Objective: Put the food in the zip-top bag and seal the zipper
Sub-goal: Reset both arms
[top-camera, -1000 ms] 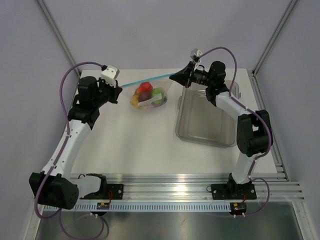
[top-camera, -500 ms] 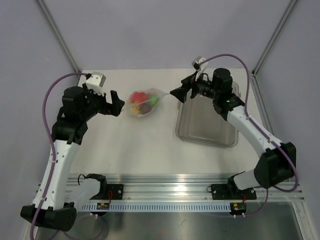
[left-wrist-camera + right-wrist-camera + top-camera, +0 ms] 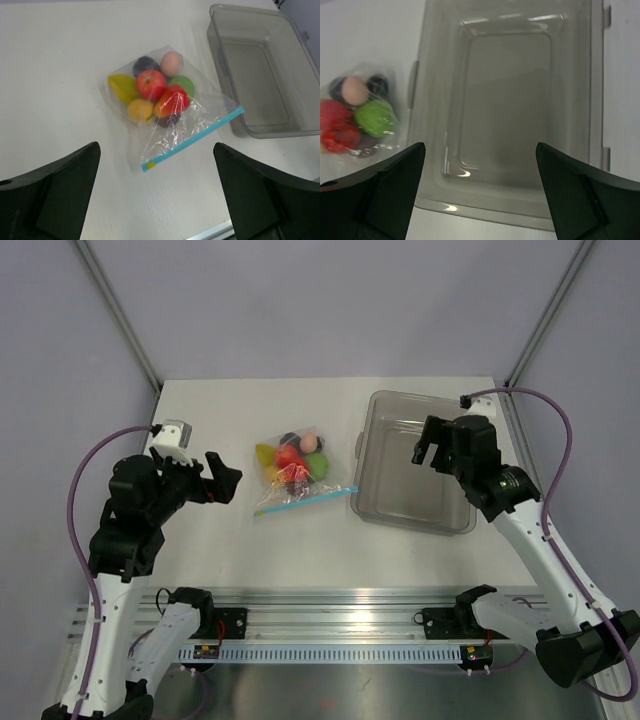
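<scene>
The clear zip-top bag [image 3: 296, 476] lies flat on the white table with the food [image 3: 293, 458] bunched in its far end: red, yellow, green, pink and dark pieces. The zipper [image 3: 306, 499] runs as one straight light-blue strip along the near edge. My left gripper [image 3: 223, 476] hovers open, left of the bag and apart from it. My right gripper [image 3: 425, 445] hangs open above the grey bin. From the left wrist, bag [image 3: 200, 117], food [image 3: 151, 85] and zipper [image 3: 192, 140] lie beyond the open left gripper [image 3: 155, 150]. The right gripper [image 3: 480, 146] holds nothing.
A grey translucent rectangular bin [image 3: 410, 522] stands right of the bag, its left wall close to the zipper's right end; it shows nothing inside in the right wrist view [image 3: 580, 100]. Part of the food [image 3: 374, 117] shows left of it there.
Both grippers let go of the zipper's ends and opened. The bag dropped from the air onto the table. Both arms pulled back toward the near side, the right one over the bin.
</scene>
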